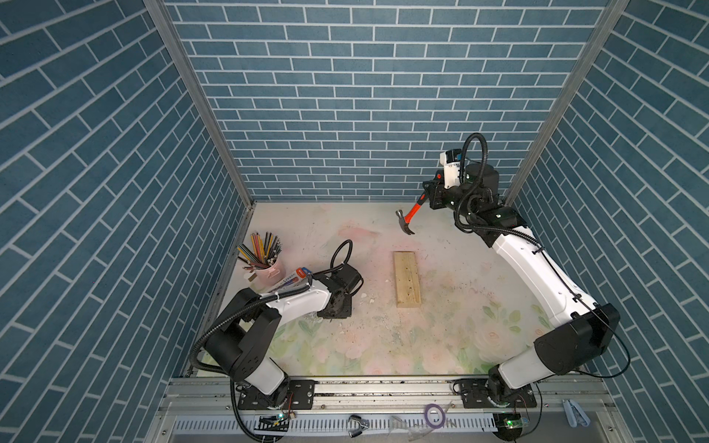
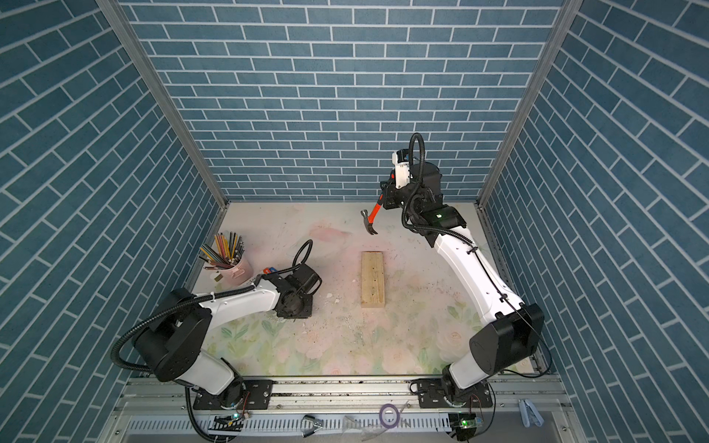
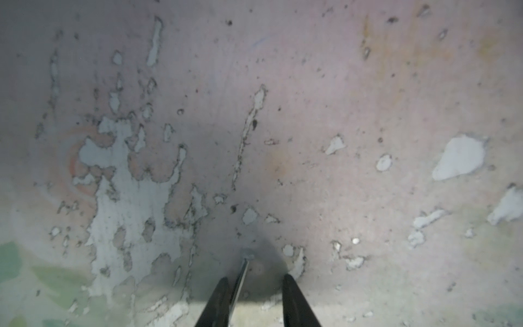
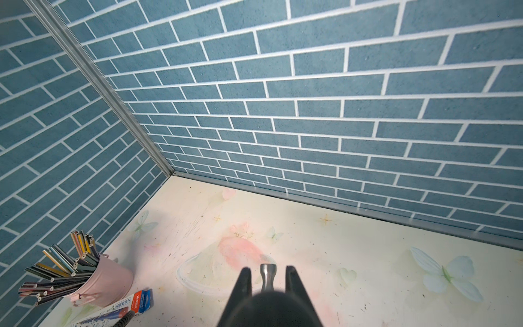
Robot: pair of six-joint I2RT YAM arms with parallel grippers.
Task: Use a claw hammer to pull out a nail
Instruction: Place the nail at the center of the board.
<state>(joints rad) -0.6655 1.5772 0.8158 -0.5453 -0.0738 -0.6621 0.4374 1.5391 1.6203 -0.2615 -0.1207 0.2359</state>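
Overhead, in a top view, the right gripper (image 1: pixel 426 195) clamps the claw hammer (image 1: pixel 409 219) aloft, its head slanting down toward the wooden block (image 1: pixel 407 279). Left wrist: the left gripper (image 3: pixel 254 279) stands parted, the nail (image 3: pixel 242 271) leaning loose along one finger. Right wrist: the steel head pokes out beyond the gripping fingers.

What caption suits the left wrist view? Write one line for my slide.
Left hand open over the worn, paint-chipped floral tabletop, a thin silver steel nail close beside one finger.
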